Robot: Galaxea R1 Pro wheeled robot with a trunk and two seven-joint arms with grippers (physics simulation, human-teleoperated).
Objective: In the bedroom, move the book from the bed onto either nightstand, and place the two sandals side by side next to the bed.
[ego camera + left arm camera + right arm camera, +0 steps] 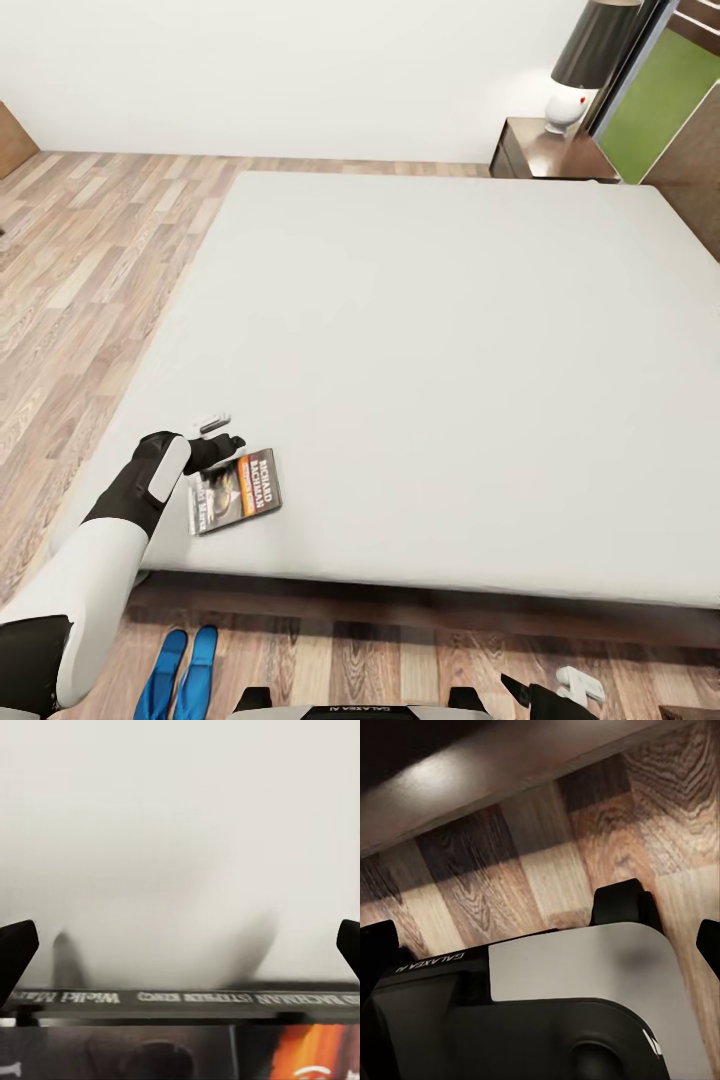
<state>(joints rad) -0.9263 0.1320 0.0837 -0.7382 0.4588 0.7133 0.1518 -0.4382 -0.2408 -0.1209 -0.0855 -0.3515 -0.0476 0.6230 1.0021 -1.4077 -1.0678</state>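
Observation:
The book (237, 492), a dark paperback with an orange band, lies flat on the bed's pale mattress (430, 360) near its front left corner. My left gripper (219, 432) hovers just beyond the book's far edge, open, fingers apart and empty. In the left wrist view the book's spine (187, 997) runs across close below the open left gripper (180, 945), with bare mattress behind. The two blue sandals (182, 672) lie side by side on the floor by the bed's front edge. A nightstand (540, 150) stands at the far right corner. My right gripper (560, 690) hangs low, open.
A lamp (585, 70) with a dark shade stands on the nightstand. Wood plank floor (90, 260) runs along the bed's left side to the white wall. The right wrist view looks at my own base (585, 975), the floor and the dark bed frame (472, 765).

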